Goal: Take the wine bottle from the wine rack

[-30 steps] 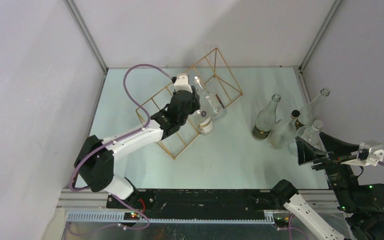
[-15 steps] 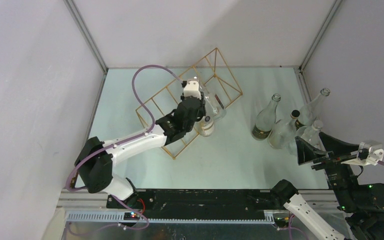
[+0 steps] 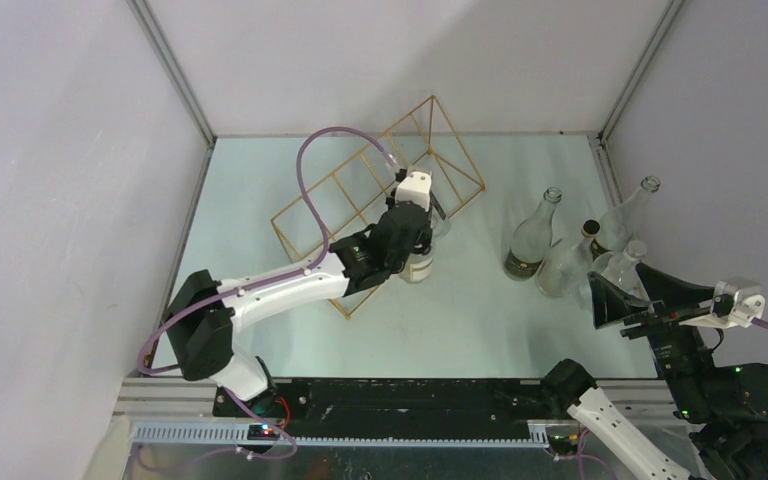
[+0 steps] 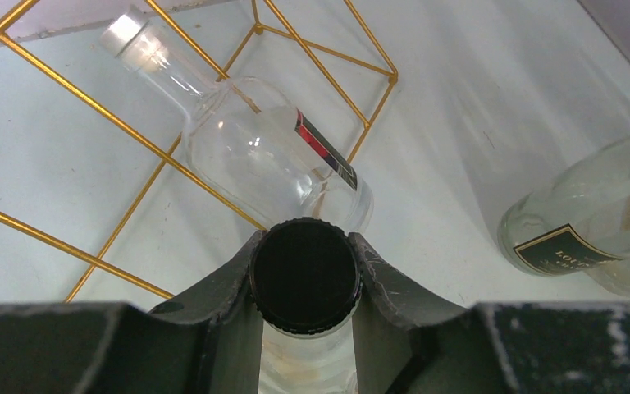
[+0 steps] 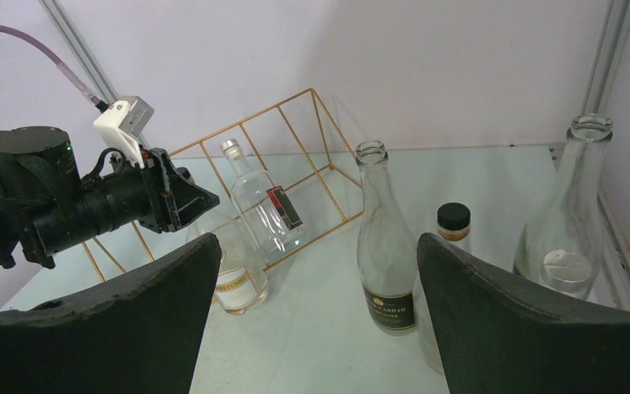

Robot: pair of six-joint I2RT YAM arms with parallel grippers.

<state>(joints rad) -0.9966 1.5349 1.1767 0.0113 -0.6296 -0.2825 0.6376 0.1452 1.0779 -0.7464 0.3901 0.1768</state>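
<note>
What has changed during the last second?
The left gripper moved right and nearer along the wine rack and now grips the black-capped bottle by its cap. The clear bottle lying in the rack, the right gripper and the right-side bottles stayed put.

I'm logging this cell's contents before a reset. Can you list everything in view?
wine rack: one, gold wire, far middle of the table.
red-and-black-labelled bottle: one, clear with a silver cap, lying tilted in the rack.
cream-labelled bottle: one, clear with a black cap, upright at the rack's near edge.
standing bottles: four by the top view, clear glass, two dark-labelled, one black-capped, clustered at the right.
table: one, pale green.
left gripper: black, shut on the cream-labelled bottle at its cap.
right gripper: black, open, empty, near right, facing the cluster.
</note>
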